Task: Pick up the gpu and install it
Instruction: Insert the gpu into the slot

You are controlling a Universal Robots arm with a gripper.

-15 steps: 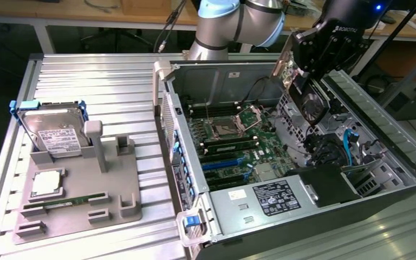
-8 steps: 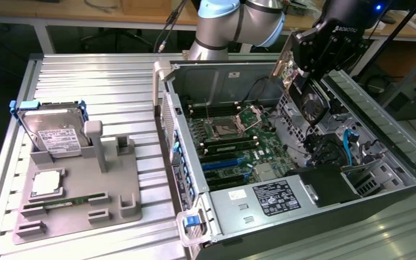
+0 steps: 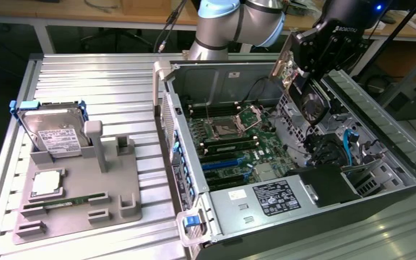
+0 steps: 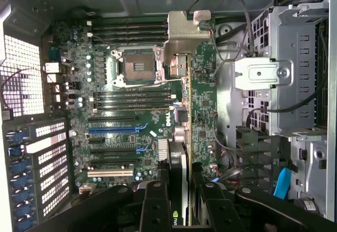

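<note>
Exterior view: tool holds gpu above case.

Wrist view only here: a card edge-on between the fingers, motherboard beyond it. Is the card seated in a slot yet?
Observer: No. In the exterior view the gripper holds the gpu upright above the open case, in no slot.
Operator: Is anything lying outside the case?
Observer: A grey fixture at the exterior view's left carries the hard drive, standing on edge in its blue frame.
Operator: Anything else on it?
Observer: A green memory stick stands on edge on it.
</note>
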